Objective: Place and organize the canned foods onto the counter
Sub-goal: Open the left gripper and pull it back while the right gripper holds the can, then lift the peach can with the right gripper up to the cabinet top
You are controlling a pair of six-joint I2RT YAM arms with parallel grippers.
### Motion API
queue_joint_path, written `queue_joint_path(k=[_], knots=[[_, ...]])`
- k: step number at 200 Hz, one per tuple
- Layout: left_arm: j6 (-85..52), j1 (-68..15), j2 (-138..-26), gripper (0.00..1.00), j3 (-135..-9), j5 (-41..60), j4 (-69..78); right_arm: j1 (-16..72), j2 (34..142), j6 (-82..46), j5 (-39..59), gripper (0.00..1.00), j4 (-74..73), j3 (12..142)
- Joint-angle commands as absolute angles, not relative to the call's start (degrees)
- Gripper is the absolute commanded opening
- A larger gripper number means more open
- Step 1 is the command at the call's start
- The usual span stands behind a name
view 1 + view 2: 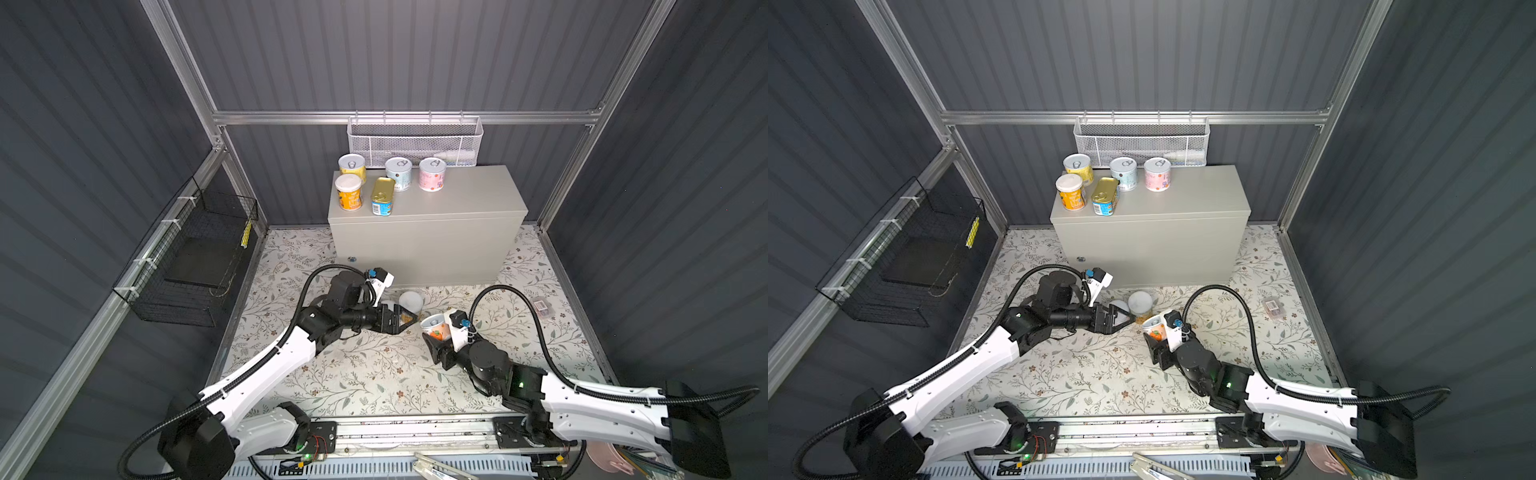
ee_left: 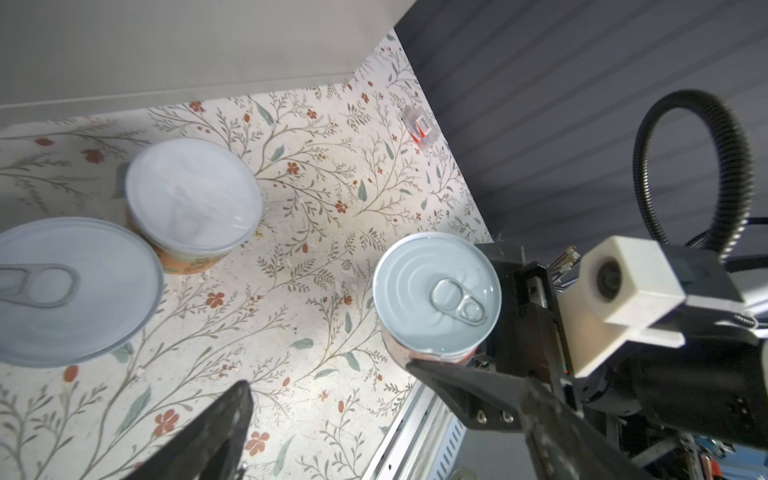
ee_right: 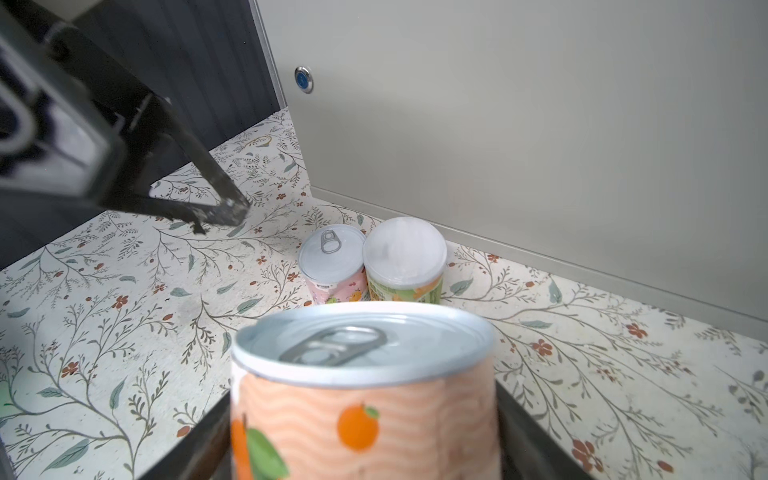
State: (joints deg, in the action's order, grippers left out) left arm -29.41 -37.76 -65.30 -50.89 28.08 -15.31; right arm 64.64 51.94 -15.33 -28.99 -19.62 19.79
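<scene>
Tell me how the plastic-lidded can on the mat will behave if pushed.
The lidded can stands upright, so it should slide rather than roll. It seems to touch the pink can, so a push would likely shove both. Its plastic lid might pop off if gripped.

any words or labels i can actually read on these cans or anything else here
Nothing is readable:
pink can: white sticker print, too blurred.
gold-topped tin: blue label print, too small.
orange-fruit can: fruit pictures, no words visible.
small packet: red and white label, too blurred.
</scene>
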Motion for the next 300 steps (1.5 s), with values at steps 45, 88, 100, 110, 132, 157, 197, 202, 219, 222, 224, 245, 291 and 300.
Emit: queue_joint_path(k=[45, 88, 100, 110, 132, 157, 197, 202, 219, 222, 224, 245, 291, 300], knots=[[-30.7, -37.4, -59.6, 1.00, -45.2, 9.6, -18.7, 64.6, 43.5, -21.8, -32.1, 0.63, -24.7, 14.8], [-29.0, -37.4, -60.3, 1.00, -37.9, 9.7, -8.8, 64.6, 38.8, -23.5, -33.9, 0.64, -22.6, 13.2], [-27.5, -37.4, -61.1, 1.00, -36.4, 10.8, -5.3, 64.6, 38.0, -23.9, -34.1, 0.65, -21.1, 13.5], [-26.5, -37.4, -61.6, 1.00, -34.6, 11.6, -1.3, 64.6, 37.7, -24.1, -34.2, 0.65, -20.7, 13.3], [-24.5, -37.4, -62.3, 1.00, -30.8, 11.8, 7.1, 64.4, 37.9, -24.3, -35.2, 0.65, -21.1, 13.0], [-23.8, -37.4, -64.1, 1.00, -27.1, 12.5, 17.0, 63.8, 37.7, -23.6, -35.0, 0.65, -18.0, 15.4], [-23.4, -37.4, -70.5, 1.00, -24.2, 17.0, 31.7, 61.3, 35.0, -21.8, -31.6, 0.66, -14.3, 21.4], [-23.2, -37.4, -71.1, 1.00, -24.2, 17.7, 32.3, 60.5, 34.7, -22.0, -30.5, 0.66, -13.7, 22.6], [-23.4, -37.4, -72.5, 1.00, -23.9, 18.4, 33.3, 57.6, 34.4, -23.8, -25.2, 0.65, -11.7, 26.6], [-23.6, -37.4, -72.5, 1.00, -23.8, 18.5, 33.3, 57.0, 34.4, -23.9, -24.2, 0.65, -11.6, 27.3], [-23.6, -37.4, -72.5, 1.00, -23.8, 19.8, 33.2, 56.7, 34.5, -24.0, -23.6, 0.65, -11.5, 27.7], [-24.0, -37.4, -71.5, 1.00, -21.7, 20.4, 35.1, 54.0, 35.7, -22.8, -20.1, 0.65, -10.7, 32.8], [-23.0, -37.4, -70.6, 1.00, -21.0, 16.9, 33.9, 48.4, 44.9, -16.3, -14.2, 0.65, -6.9, 48.4], [-22.8, -37.4, -70.4, 1.00, -20.9, 16.5, 33.6, 47.5, 47.1, -15.1, -12.8, 0.65, -7.1, 51.5]])
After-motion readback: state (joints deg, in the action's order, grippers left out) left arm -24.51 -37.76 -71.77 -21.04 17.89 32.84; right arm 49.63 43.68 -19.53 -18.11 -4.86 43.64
